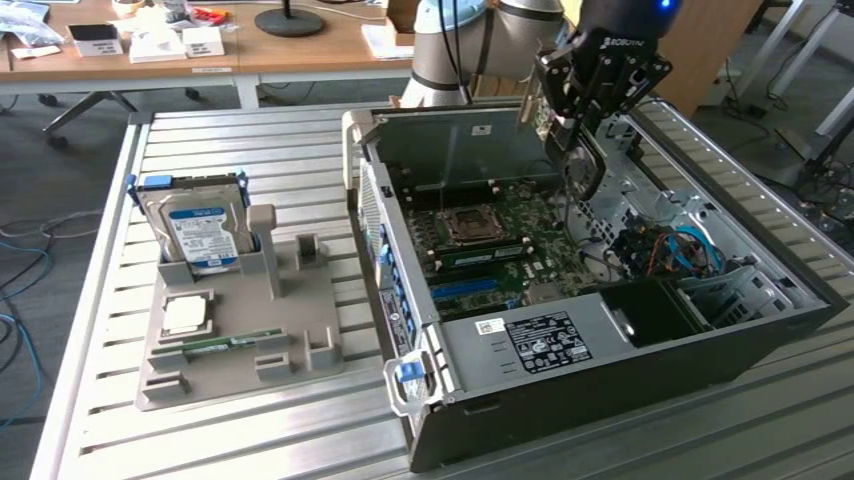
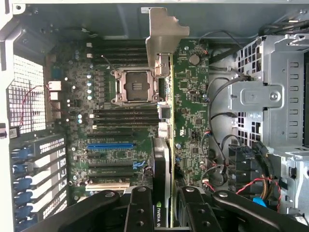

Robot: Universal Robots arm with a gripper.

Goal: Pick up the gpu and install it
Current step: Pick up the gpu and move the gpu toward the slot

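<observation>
Exterior view: the gripper [image 1: 577, 135] hangs over the open computer case [image 1: 641, 385], clamped on the gpu [image 1: 579, 172], which is carried on edge above the case's motherboard [image 1: 514, 235], likely so its connector edge faces the board. Beside the case, a hard drive [image 1: 200, 230] stands in a grey holder [image 1: 247, 345]. Wrist view: fingers [image 2: 140, 208] pinch narrowly on the gpu [image 2: 169, 145], its silver bracket [image 2: 164, 34] near a case wall [image 2: 96, 17], the card crosswise to the blue slot [image 2: 111, 145], apparently unseated.

My arm [image 1: 454, 45] is silver-grey with pale blue caps. My black end effector [image 1: 583, 125] bears white lettering and holed fingers [image 2: 139, 210].
</observation>
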